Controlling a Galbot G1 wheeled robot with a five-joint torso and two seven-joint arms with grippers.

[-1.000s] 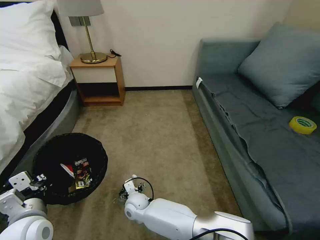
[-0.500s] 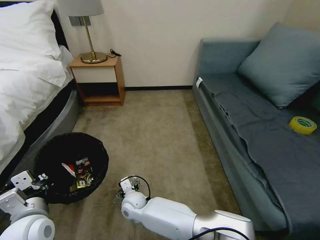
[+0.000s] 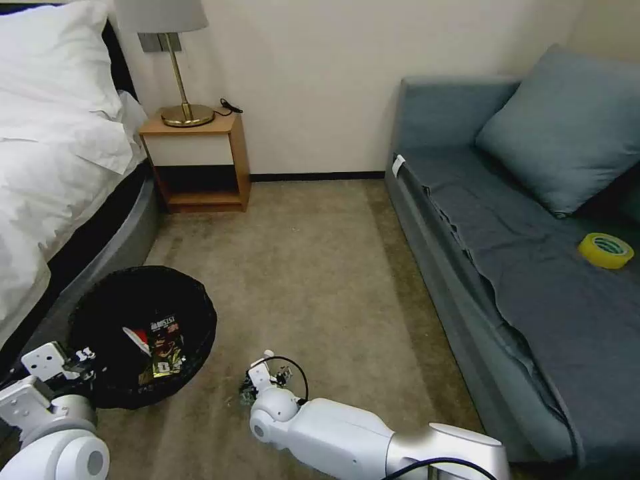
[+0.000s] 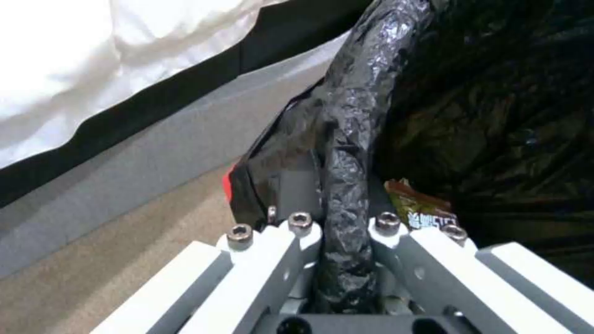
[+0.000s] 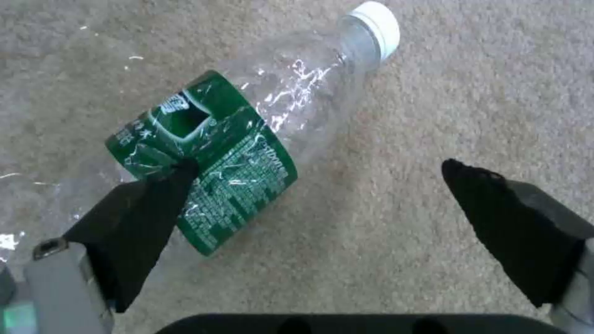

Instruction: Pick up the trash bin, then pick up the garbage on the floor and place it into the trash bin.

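From the head, the bin [image 3: 141, 333] stands at near left by the bed, packets already inside, with the left end effector [image 3: 79, 358] at its near rim, while the right end effector [image 3: 257, 383] reaches down to the carpet just right of it. The left wrist shows that end effector [image 4: 343, 232] pinching the bin's bagged rim. At the right wrist, the right end effector [image 5: 309, 185] is spread over the bottle [image 5: 248, 125]: lying flat, long axis slanting across the gap, label against one finger, the other well clear, so the right arm is nearer.

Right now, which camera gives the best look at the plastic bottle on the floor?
The right wrist view: the plastic bottle lies on the carpet under the open right gripper, green label and white cap clear. In the head view, the right arm hides most of it.
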